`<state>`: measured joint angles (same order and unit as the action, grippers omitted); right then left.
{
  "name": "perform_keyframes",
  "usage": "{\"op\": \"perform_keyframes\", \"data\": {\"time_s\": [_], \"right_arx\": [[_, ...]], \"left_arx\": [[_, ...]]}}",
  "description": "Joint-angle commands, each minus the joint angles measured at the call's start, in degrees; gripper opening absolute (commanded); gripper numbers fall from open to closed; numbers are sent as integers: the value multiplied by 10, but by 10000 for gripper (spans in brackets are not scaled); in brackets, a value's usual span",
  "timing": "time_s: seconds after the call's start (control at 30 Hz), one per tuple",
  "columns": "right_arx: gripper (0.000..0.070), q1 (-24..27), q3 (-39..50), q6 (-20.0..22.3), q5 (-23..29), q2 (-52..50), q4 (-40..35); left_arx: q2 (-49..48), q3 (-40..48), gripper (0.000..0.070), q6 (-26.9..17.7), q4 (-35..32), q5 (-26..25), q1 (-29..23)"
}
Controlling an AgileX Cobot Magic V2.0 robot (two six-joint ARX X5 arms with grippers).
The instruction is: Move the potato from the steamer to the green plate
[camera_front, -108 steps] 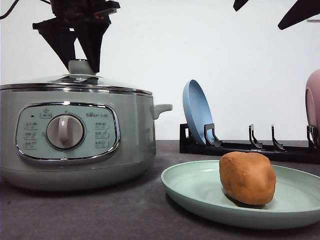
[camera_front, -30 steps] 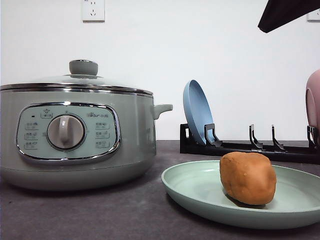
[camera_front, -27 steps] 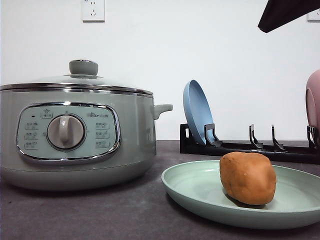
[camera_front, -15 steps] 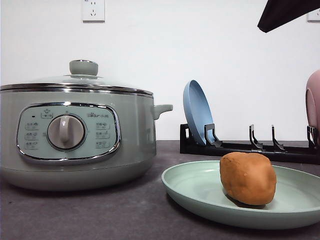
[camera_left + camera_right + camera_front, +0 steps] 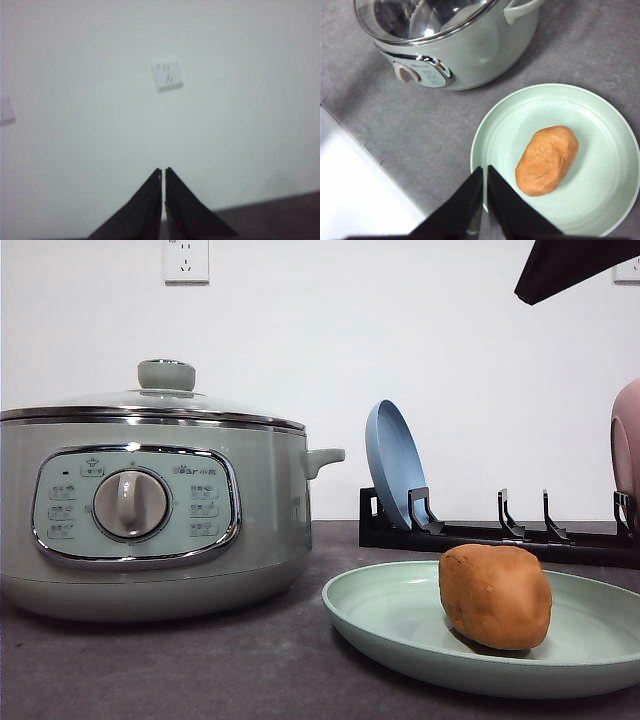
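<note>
The orange-brown potato point(image 5: 495, 596) lies on the green plate point(image 5: 390, 615) at the front right of the table; from the right wrist the potato point(image 5: 546, 160) rests in the middle of that plate point(image 5: 600, 115). The sage-green steamer point(image 5: 150, 510) stands at the left with its glass lid on, and the right wrist view also takes in the steamer point(image 5: 470, 45). My right gripper point(image 5: 484, 172) hangs high above the plate's edge, shut and empty. My left gripper point(image 5: 163, 172) is shut with nothing in it and faces the white wall.
A black dish rack point(image 5: 500, 530) stands at the back right, holding a blue plate point(image 5: 395, 465) upright and a pink plate point(image 5: 627, 450) at the right edge. A wall socket point(image 5: 186, 260) sits above the steamer. The dark grey tabletop point(image 5: 200, 670) lies between steamer and plate.
The left gripper, which hung over the steamer's lid knob 3.6 s ago, has lifted out of the front view. The potato, plate and steamer have stayed put.
</note>
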<state>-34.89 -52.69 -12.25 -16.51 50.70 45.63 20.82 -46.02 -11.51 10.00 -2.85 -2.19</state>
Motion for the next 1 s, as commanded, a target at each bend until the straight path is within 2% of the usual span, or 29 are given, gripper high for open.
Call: {"op": "perform_keyframes", "data": {"time_s": [0.0, 0.2, 0.5, 0.97], "right_arx": [[0, -5, -7, 5, 0, 4, -6], [0, -5, -7, 5, 0, 4, -6], [0, -5, -7, 5, 0, 4, -6], [0, -5, -7, 5, 0, 4, -6]], "left_arx": [[-23, 55, 3, -9, -20, 1, -2], [-100, 196, 4, -9, -23, 18, -2], [-186, 351, 3, -8, -21, 25, -2], [-207, 447, 3, 22, -4, 25, -2]]}}
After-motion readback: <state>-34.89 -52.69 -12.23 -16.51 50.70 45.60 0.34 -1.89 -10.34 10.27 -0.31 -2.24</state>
